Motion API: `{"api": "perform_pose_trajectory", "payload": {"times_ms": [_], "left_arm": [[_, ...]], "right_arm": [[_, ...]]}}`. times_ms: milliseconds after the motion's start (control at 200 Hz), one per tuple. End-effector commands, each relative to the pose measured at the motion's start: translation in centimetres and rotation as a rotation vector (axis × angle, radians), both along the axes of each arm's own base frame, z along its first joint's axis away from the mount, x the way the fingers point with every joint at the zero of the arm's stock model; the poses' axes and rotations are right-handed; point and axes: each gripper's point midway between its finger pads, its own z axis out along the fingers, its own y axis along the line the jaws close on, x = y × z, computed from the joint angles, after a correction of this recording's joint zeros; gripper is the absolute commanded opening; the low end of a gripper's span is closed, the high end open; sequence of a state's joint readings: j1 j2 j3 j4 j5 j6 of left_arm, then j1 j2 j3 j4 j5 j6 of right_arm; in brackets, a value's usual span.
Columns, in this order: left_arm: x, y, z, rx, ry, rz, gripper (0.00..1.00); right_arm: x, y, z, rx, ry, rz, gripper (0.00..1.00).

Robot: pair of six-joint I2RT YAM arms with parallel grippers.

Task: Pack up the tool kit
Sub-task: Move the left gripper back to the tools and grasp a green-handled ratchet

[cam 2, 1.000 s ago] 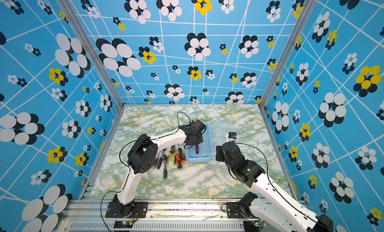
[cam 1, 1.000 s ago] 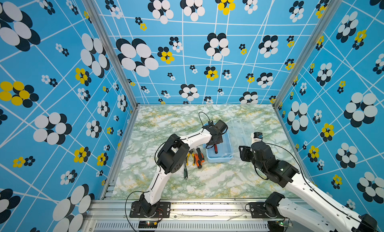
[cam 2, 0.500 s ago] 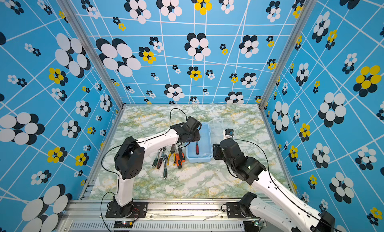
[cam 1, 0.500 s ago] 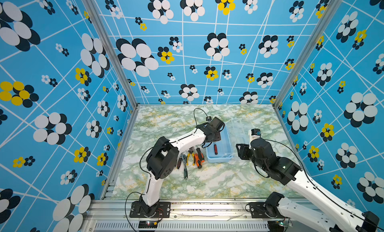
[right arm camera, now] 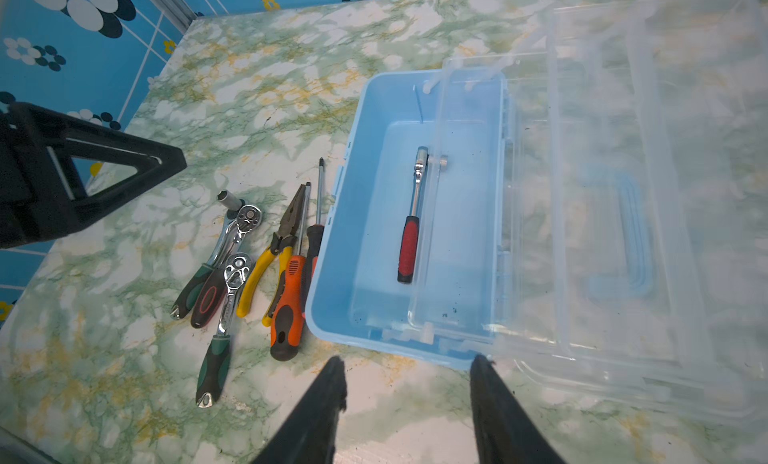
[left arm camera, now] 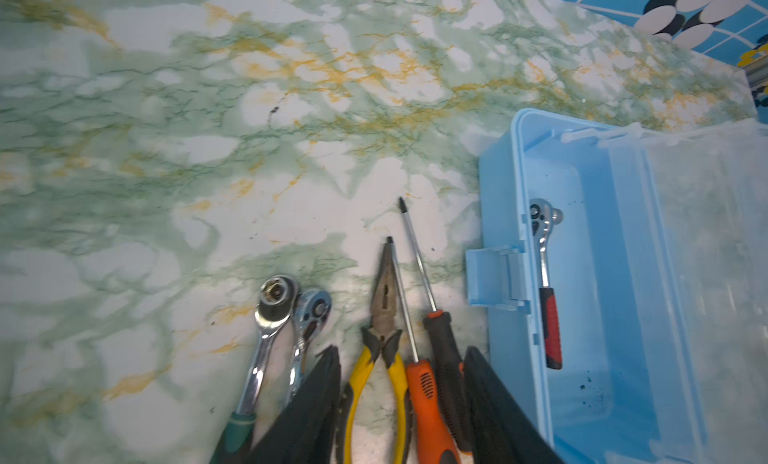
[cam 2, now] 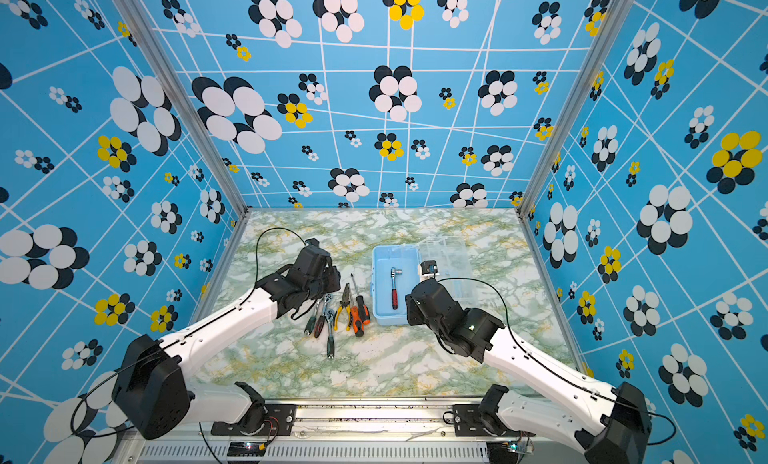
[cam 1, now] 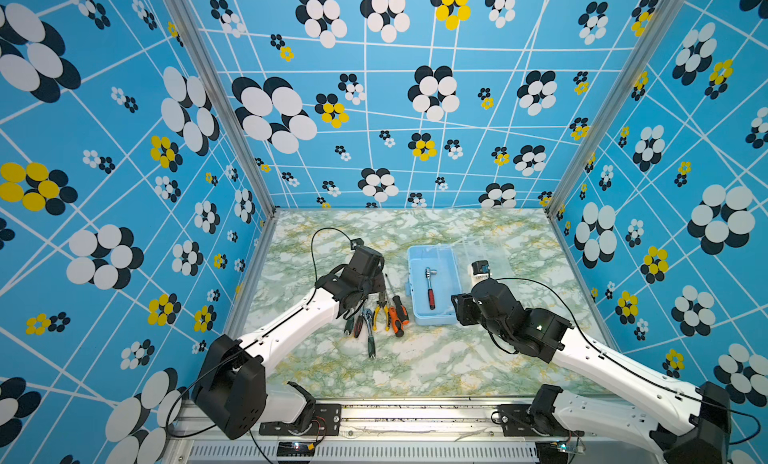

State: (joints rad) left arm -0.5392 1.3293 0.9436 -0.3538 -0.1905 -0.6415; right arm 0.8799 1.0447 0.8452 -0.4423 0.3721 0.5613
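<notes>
The light-blue tool kit box [cam 1: 417, 256] [right arm camera: 332, 274] lies open, its clear lid [right arm camera: 623, 191] folded back to the right. A red-handled ratchet [cam 1: 430, 293] [left arm camera: 547, 299] lies inside it. Left of the box, yellow-handled pliers [left arm camera: 380, 370], orange and black screwdrivers [left arm camera: 428, 391] and three chrome ratchets [left arm camera: 282, 312] lie in a row. My left gripper [left arm camera: 401, 358] [cam 1: 372, 293] hangs open above the pliers and screwdriver handles, holding nothing. My right gripper [right arm camera: 407, 364] [cam 1: 460, 312] stands open and empty above the table at the box's near edge.
The marble-patterned table [cam 1: 436, 358] is walled by blue flowered panels on three sides. The left arm's finger [right arm camera: 124, 175] shows at the edge of the right wrist view. A green-handled ratchet [right arm camera: 216, 349] sticks out nearest the front.
My left gripper has moved left from over the box to over the row of tools, and its jaws have opened wider. The right gripper has shifted slightly at the box's near edge.
</notes>
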Motion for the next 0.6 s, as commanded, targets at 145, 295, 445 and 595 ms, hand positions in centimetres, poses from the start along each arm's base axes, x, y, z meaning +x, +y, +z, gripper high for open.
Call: {"api": "perform_pose_trajectory", "payload": {"times_ms": [145,295,445,595], "left_arm": [[-2.6,3.8,-1.9,0.048,0.037,0.025,0.48],[-3.7,4.9,-4.1,0.076,0.089,0.058,0.48],[-3.7,5.4,-6.4,0.111,0.145,0.072,0.46],[-2.9,6.2,-8.6,0.12,0.192,0.088,0.38]], "right_arm": [[0.5,2.7,0.7,0.008,-0.048,0.021,0.51],[0.7,3.8,-0.2,-0.008,-0.033,0.038,0.51],[0.7,4.2,-1.1,-0.002,-0.017,0.044,0.5],[0.7,4.1,-1.4,0.002,-0.016,0.035,0.49]]}}
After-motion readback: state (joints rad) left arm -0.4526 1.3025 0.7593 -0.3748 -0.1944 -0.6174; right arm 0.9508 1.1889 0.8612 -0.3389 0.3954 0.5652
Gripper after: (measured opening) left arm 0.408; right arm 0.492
